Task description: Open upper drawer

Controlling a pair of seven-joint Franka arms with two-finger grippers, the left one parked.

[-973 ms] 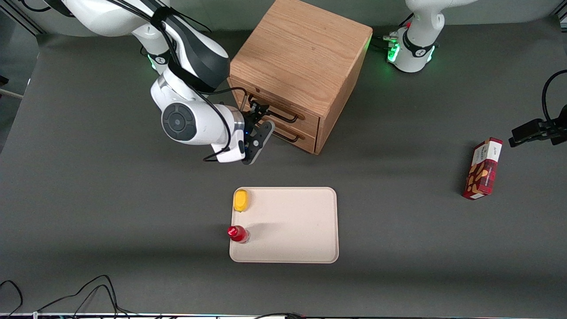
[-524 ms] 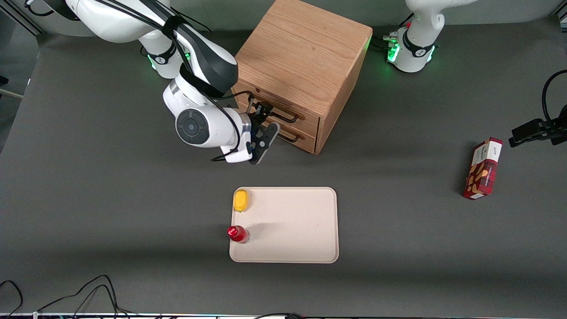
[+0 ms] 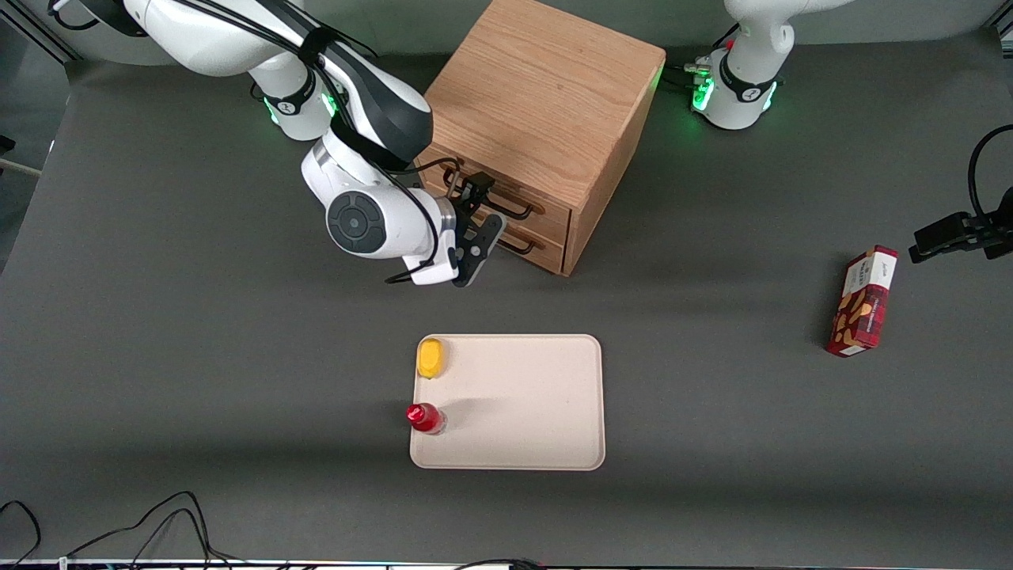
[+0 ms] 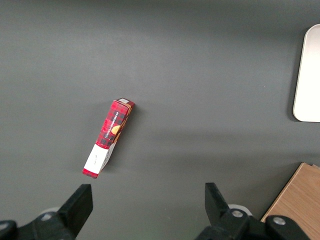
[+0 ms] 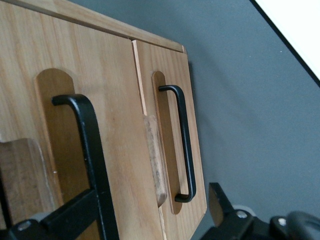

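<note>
The light oak cabinet (image 3: 546,95) stands on the table with two drawers. The upper drawer (image 3: 546,207) is closed; its long black wire handle (image 3: 506,207) also shows in the right wrist view (image 5: 85,145). The bottom drawer (image 3: 538,252) lies just beneath, and its handle (image 5: 184,145) shows too. My right gripper (image 3: 481,212) is open right in front of the drawer fronts. One finger (image 5: 65,215) lies against the upper handle. The other finger (image 5: 220,202) hangs well above the bottom drawer's lower edge. Nothing is held.
A beige tray (image 3: 522,404), nearer the front camera, holds a yellow item (image 3: 430,358) and a red-capped bottle (image 3: 425,417). A red box (image 3: 863,301) lies toward the parked arm's end, also in the left wrist view (image 4: 107,145). Cables (image 3: 158,522) lie at the table's near edge.
My right arm has moved toward the cabinet, bringing the open gripper closer to the drawer fronts and up to the upper handle. The drawers have not moved.
</note>
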